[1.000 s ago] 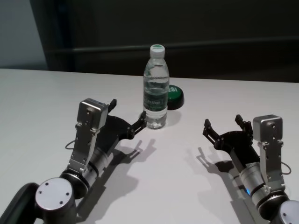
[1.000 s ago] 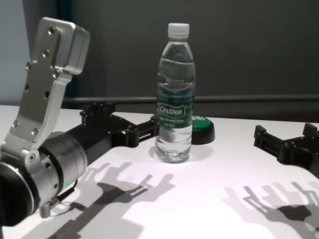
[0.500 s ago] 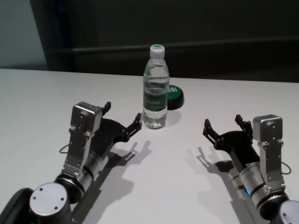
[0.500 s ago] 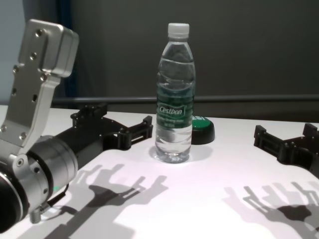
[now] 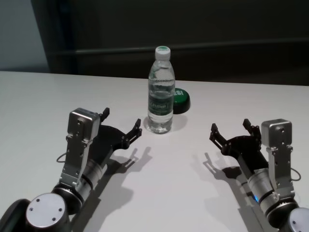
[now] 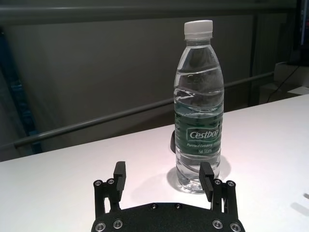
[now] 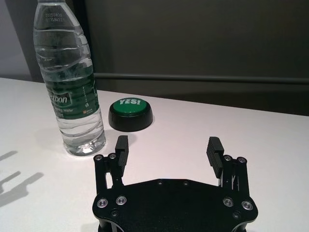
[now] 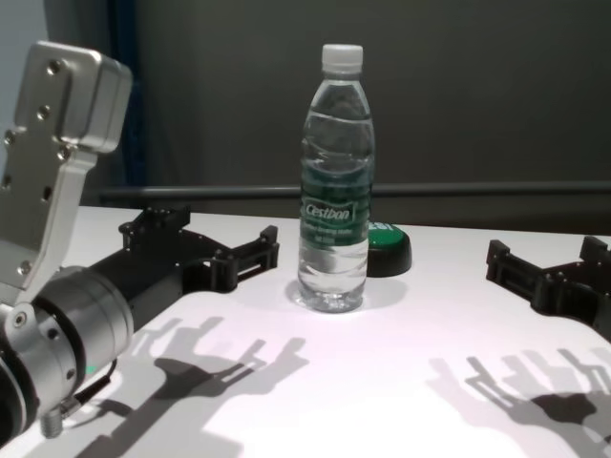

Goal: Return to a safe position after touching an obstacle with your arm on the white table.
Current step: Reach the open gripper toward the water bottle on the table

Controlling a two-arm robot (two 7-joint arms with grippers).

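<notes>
A: Where is the water bottle (image 5: 160, 92) for you right now?

B: You have it standing upright on the white table (image 5: 174, 193), toward the far middle, white cap on, with the dark green "Cestbon" label wrapped round its waist. In the right wrist view the bottle's cap is cut off by the frame edge, and only the end of the label's lettering shows.

A: And the left gripper (image 5: 120, 124)?

B: You see it just short of the bottle, on the bottle's left and nearer side, fingers spread wide with nothing between them. In the chest view its nearer fingertip (image 8: 268, 245) stands apart from the plastic, with bare table showing between. In the left wrist view one fingertip (image 6: 206, 175) overlaps the bottle's base, so from there alone you cannot judge the gap.

A: Anything behind the bottle?

B: A low black button with a green top (image 7: 130, 109) sits just behind it, to its right. You read "YES!" on it only in the right wrist view; in the head and chest views the bottle hides part of it, and in the left wrist view only a dark sliver shows.

A: The right gripper (image 5: 232, 129)?

B: It rests low over the table, well apart from the bottle, fingers wide and empty. The chest view cuts off its outer side.
</notes>
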